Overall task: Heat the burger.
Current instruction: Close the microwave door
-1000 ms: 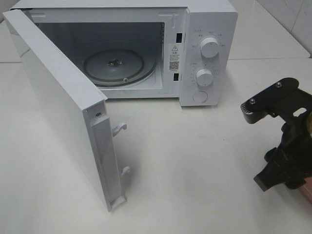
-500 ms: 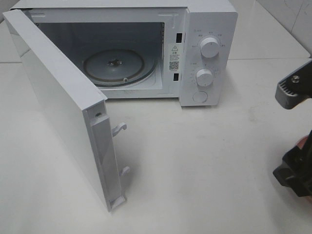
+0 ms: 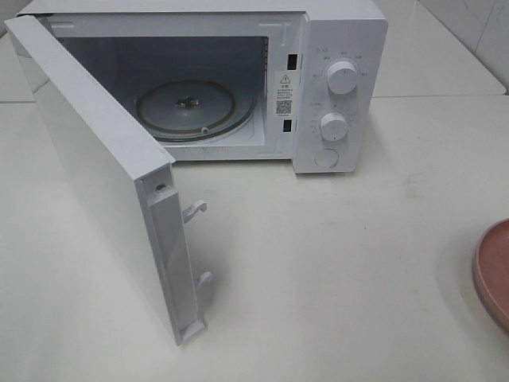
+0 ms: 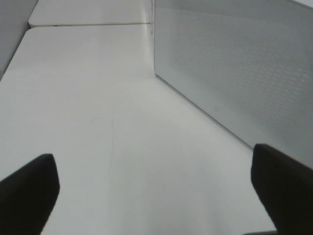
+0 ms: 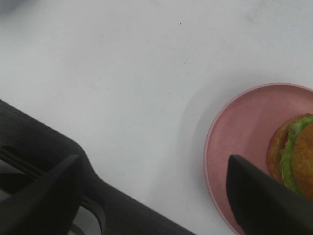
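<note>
Exterior high view: microwave [image 3: 342, 48] door [image 3: 95, 175] swung wide, turntable [image 3: 187, 107] bare, ready for food. Burger [image 5: 296, 154] sits on pink plate [image 5: 239, 142] on tabletop [image 3: 334, 263]. Right pincer [image 5: 151, 196] spread wide beside plate, empty. Left pincer [image 4: 156, 191] wide open near door, holding nothing.

The microwave [image 3: 238, 79] stands at the table's [image 3: 334, 263] back, door [image 3: 103, 175] swung left; the burger [image 5: 296, 156] lies on the plate [image 5: 239, 142] right
</note>
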`<state>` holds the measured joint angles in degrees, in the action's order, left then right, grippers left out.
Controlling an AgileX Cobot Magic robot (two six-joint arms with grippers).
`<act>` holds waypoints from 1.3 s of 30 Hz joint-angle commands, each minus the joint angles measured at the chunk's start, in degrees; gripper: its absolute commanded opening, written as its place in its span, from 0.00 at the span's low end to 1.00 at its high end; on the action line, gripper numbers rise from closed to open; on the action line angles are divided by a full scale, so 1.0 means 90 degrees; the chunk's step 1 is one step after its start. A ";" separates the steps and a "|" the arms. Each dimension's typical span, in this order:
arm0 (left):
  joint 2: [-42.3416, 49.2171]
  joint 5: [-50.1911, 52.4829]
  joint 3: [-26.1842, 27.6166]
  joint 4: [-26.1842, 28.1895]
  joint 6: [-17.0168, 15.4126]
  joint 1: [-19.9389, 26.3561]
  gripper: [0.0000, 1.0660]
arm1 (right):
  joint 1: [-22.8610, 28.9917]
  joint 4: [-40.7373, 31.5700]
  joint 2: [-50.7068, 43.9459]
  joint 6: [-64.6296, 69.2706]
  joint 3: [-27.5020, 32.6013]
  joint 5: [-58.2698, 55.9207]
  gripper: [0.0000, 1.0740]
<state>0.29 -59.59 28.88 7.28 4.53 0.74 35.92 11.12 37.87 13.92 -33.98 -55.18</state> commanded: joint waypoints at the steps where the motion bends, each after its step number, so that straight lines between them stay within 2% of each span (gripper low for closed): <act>1: 0.0127 0.0013 -0.0019 -0.0013 -0.0006 0.0006 0.94 | -0.0064 -0.0019 -0.0369 -0.0070 -0.0013 -0.0140 0.71; 12: 0.0127 0.0013 -0.0019 -0.0013 -0.0006 0.0006 0.94 | -0.1152 -0.0191 -0.1706 -0.0076 -0.0006 -0.0668 0.71; 20: 0.0127 0.0013 -0.0019 -0.0013 -0.0006 0.0006 0.94 | -0.2031 -0.0917 -0.2839 -0.0541 0.0337 -0.0713 0.71; 23: 0.0127 0.0013 -0.0019 -0.0013 -0.0006 0.0006 0.94 | -0.2311 -0.0968 -0.3234 -0.0662 0.0465 -0.0598 0.71; 34: 0.0127 0.0013 -0.0019 -0.0013 -0.0006 0.0006 0.94 | -0.3024 -0.0968 -0.4393 -0.0624 0.0535 -0.0484 0.70; 39: 0.0115 0.0013 -0.0019 -0.0013 -0.0006 0.0006 0.94 | -0.3069 -0.0968 -0.4393 -0.0624 0.0535 -0.0484 0.70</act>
<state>0.29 -59.59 28.88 7.28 4.53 0.74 8.71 2.64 -0.23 8.94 -29.22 -59.87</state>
